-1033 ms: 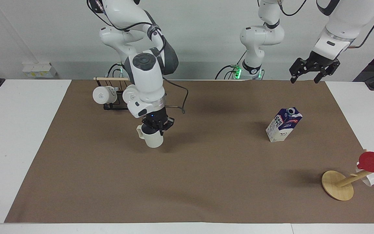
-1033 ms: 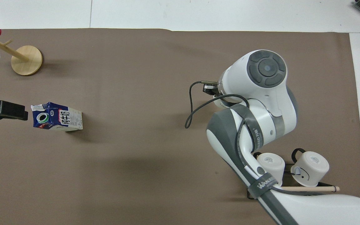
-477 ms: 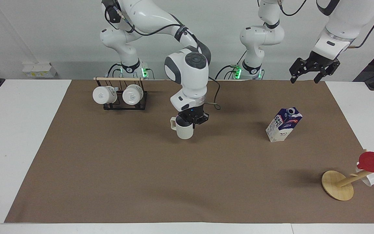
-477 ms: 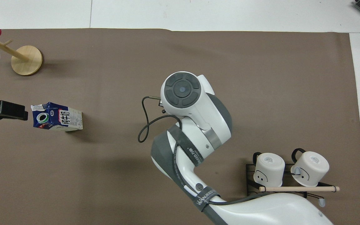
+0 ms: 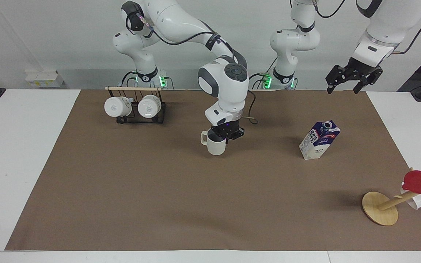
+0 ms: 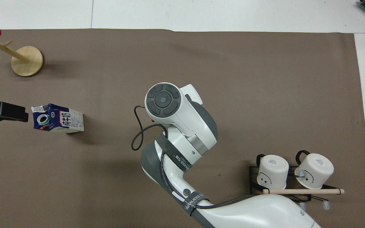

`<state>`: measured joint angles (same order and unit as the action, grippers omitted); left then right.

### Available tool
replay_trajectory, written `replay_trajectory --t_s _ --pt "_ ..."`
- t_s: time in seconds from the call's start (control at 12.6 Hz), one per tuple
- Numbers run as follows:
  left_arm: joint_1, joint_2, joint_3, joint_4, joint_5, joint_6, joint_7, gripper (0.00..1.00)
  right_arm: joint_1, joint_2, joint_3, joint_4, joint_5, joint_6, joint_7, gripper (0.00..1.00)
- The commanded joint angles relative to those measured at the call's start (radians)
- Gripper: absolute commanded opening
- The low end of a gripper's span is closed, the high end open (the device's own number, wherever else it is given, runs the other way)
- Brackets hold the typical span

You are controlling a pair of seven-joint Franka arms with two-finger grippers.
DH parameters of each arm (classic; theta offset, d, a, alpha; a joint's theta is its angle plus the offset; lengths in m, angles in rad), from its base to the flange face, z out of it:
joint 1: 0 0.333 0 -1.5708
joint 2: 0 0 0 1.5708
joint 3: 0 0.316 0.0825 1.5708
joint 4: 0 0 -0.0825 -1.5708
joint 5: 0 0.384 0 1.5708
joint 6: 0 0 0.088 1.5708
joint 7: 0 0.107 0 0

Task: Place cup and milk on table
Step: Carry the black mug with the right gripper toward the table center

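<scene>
My right gripper (image 5: pixel 225 136) is shut on the rim of the off-white cup (image 5: pixel 216 145) and holds it upright, low over the middle of the brown mat (image 5: pixel 210 204). In the overhead view the cup is hidden under the right arm (image 6: pixel 169 107). The milk (image 5: pixel 319 140) stands on the mat toward the left arm's end and also shows in the overhead view (image 6: pixel 58 117). My left gripper (image 5: pixel 353 79) is open and empty, raised over the mat's edge by the milk; its tip shows in the overhead view (image 6: pixel 2 111). The white table (image 5: pixel 13 153) shows around the mat.
A black rack (image 5: pixel 134 108) with two white mugs stands near the right arm's base; it also shows in the overhead view (image 6: pixel 291 177). A wooden mug tree (image 5: pixel 380 208) with a red cup (image 5: pixel 420 182) leans at the left arm's end, farther from the robots.
My right gripper has carried the cup sideways over the mat toward the milk, away from the rack. The left arm and the milk have not moved.
</scene>
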<state>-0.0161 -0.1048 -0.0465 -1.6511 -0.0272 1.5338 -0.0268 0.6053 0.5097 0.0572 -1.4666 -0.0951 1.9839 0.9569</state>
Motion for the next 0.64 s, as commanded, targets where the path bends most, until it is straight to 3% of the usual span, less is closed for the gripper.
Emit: replay_trajectory --t_s 0.0,0.56 --pt "0.002 -0.004 -0.001 0.013 -0.008 -0.020 -0.005 1.00 -0.028 -0.014 0.007 -0.049 -0.012 0.016 -0.020 0.00" --pt "-0.019 -0.024 -0.012 -0.013 -0.010 0.000 -0.015 1.00 -0.078 -0.059 0.007 -0.179 -0.002 0.113 -0.105 0.00"
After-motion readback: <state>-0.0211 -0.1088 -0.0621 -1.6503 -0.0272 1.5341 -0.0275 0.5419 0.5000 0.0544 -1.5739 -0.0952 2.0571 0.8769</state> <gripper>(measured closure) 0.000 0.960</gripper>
